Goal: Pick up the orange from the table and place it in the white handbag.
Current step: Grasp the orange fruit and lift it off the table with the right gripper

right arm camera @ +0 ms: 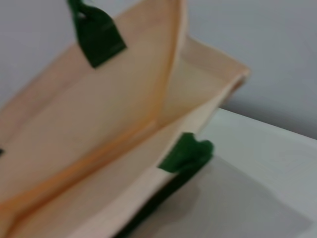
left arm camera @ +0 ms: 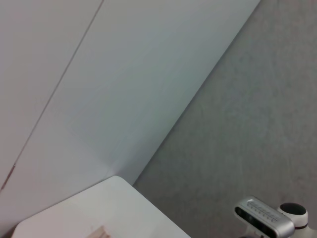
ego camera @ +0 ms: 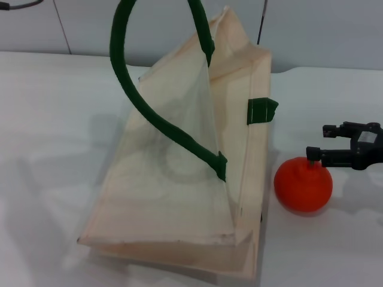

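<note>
A bare lab-like room: plain white table (ego camera: 54,119), grey panelled wall (ego camera: 149,24).

A pale grey-white wall (ego camera: 149,24) fills the twelve o'clock band of the head view, split by thin vertical seams into flat panels. In front of it lies a smooth white surface (ego camera: 48,119), with soft grey shadows pooling at about eight o'clock. The left wrist view shows the same panelled wall (left arm camera: 124,74) meeting a grey speckled floor (left arm camera: 257,124) along a diagonal edge running toward one o'clock. A small grey and white device (left arm camera: 270,220) sits at five o'clock. Lighting is even and diffuse.
</note>
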Motion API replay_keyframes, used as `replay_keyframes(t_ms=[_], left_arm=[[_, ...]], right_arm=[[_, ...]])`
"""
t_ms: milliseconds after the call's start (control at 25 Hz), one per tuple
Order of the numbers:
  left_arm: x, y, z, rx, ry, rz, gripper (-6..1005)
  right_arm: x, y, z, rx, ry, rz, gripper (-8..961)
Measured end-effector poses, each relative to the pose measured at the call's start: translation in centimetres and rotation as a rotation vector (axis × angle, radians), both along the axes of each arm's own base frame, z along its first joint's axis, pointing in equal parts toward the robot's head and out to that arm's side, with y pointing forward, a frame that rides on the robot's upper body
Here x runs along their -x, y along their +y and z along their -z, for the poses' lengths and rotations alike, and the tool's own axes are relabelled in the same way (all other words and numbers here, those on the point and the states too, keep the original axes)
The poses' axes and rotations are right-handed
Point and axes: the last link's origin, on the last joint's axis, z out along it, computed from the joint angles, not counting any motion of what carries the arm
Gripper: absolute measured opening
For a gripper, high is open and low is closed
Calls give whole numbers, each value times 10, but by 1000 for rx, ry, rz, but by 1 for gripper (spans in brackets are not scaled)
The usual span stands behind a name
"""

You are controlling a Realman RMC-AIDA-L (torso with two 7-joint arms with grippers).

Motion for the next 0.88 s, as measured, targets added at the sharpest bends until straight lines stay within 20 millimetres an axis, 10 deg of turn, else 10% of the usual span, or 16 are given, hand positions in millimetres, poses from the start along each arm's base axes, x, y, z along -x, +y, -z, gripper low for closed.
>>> replay_keyframes(t_ms=[880], left_arm=[[1, 0, 1, 4, -8, -1, 128]], right_arm=[[-11, -11, 33, 114, -224, -54, 801]])
